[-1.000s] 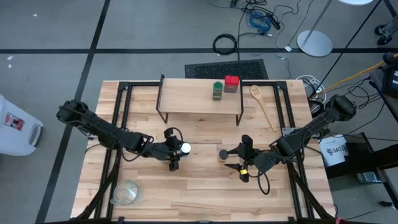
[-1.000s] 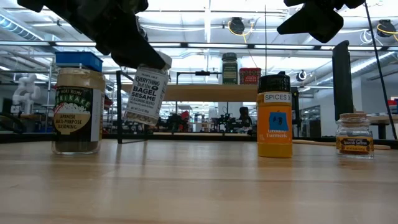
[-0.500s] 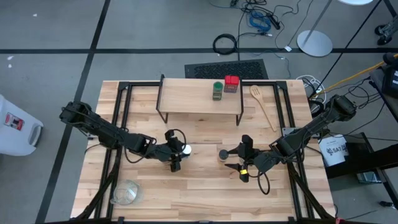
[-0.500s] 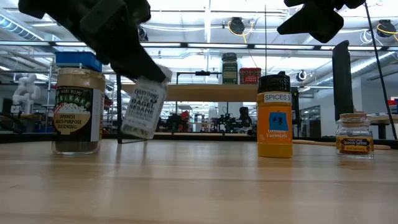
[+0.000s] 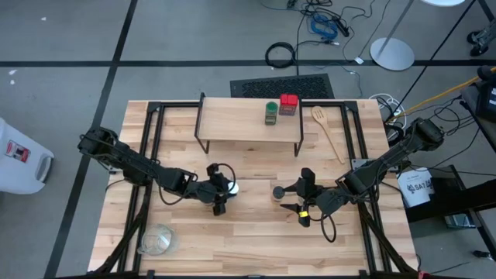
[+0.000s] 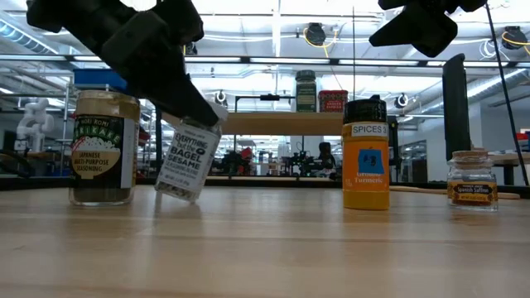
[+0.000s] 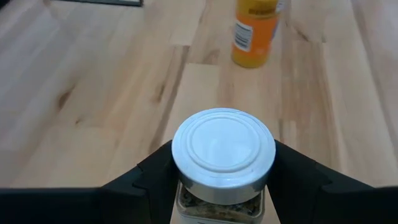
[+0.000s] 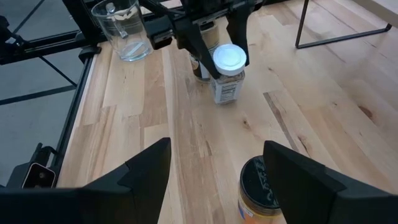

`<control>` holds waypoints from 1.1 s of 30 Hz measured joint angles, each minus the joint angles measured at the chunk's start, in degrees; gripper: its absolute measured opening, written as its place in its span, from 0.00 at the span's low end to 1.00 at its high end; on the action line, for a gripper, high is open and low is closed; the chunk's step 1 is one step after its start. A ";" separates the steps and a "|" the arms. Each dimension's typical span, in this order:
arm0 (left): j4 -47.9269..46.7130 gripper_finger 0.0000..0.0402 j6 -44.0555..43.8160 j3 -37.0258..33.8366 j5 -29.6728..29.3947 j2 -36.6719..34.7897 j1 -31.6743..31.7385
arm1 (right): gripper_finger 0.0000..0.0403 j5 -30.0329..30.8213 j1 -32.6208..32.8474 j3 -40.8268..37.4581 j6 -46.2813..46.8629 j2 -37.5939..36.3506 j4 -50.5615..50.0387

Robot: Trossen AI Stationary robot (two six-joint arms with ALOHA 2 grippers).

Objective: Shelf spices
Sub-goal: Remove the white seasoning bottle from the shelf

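My left gripper [image 5: 220,188] is shut on a white-lidded "bagel sesame" jar [image 6: 187,161], tilted low over the table's middle. A tan-lidded jar [image 6: 103,147] stands just beside it. An orange jar with a black lid [image 6: 366,156] stands under my right gripper [image 8: 217,180], which is open and empty above and just near of it. A small saffron jar [image 6: 473,178] stands to the right. A green-lidded jar [image 5: 270,112] and a red tin [image 5: 289,104] stand on the shelf [image 5: 240,128]. My left gripper pinches the jar just below its white lid [image 7: 224,146], one finger [image 7: 152,171] on each side. The fingers come slanting down from the table's left. The jar is tilted, lid toward the right, its bottom edge [image 6: 175,194] at the tabletop; touching or not, I cannot tell.
A clear glass bowl [image 5: 157,239] stands at the near left. A wooden spoon [image 5: 328,132] lies right of the shelf. The shelf's black legs [image 8: 336,37] stand beyond the jars. Bare tabletop lies toward the near edge.
My left gripper has gone down with the white-lidded jar. The jar, lifted clear before, has come down to the tabletop and stays tilted. My right gripper has kept still.
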 joint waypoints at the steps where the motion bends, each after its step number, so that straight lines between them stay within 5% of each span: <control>1: 0.08 0.52 -0.02 0.00 0.56 0.00 0.00 | 0.60 0.00 0.00 0.00 0.00 0.00 0.00; 17: 0.17 0.63 -0.02 0.02 0.91 0.00 -0.02 | 0.60 0.00 0.02 0.00 0.00 0.00 -0.07; 33: 0.13 0.59 0.65 0.04 2.03 -0.02 -0.31 | 0.60 -0.02 0.01 0.00 0.00 0.02 -0.06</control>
